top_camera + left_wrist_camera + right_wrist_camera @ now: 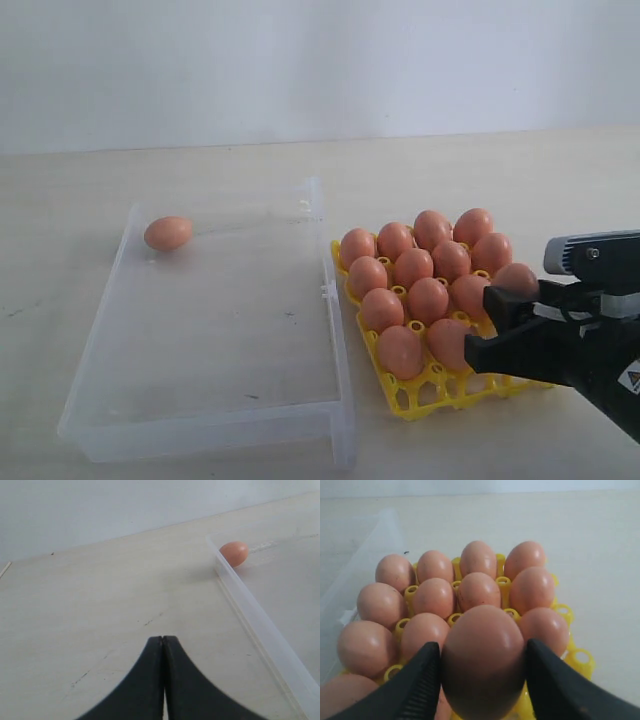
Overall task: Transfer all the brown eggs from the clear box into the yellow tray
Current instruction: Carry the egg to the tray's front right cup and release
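My right gripper [482,652] is shut on a brown egg [482,660], with one black finger on each side of it, over the near part of the yellow tray [580,661]. From the exterior view this gripper [478,328] reaches in from the right, and the held egg [447,340] is at the tray's [420,400] right edge. Several brown eggs [412,266] fill the other cups. One brown egg [168,233] lies alone in the far left corner of the clear box [200,420]. My left gripper [163,639] is shut and empty over bare table, left of the box wall [260,625] and that egg [235,553].
The clear box and the yellow tray stand side by side, almost touching, on a pale wooden table [480,170]. A white wall [320,60] backs the table. A few empty yellow cups [577,657] show at the tray's near right corner.
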Action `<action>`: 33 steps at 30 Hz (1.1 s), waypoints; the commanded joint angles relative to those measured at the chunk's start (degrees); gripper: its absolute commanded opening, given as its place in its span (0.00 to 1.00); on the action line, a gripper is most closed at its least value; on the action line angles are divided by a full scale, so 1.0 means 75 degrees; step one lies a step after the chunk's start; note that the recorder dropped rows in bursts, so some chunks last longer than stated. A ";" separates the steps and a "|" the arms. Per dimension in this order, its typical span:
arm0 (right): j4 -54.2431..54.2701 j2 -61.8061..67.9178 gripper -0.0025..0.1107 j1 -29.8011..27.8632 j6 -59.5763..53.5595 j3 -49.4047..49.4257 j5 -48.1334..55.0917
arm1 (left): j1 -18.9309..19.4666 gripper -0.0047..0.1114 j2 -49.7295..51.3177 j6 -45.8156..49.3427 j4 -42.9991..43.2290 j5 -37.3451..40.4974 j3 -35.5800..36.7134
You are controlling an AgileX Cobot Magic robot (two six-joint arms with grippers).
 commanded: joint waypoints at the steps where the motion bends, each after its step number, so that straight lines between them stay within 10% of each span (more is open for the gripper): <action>1: -0.0004 0.0417 0.02 -0.0050 0.0447 0.0015 -0.0366 | 0.0013 0.04 -0.0046 -0.0038 -0.0059 -0.0065 -0.0031; 33: 0.0154 0.1858 0.02 -0.0050 0.1023 -0.0385 -0.0712 | 0.0013 0.04 -0.0046 -0.0038 -0.0059 -0.0065 -0.0031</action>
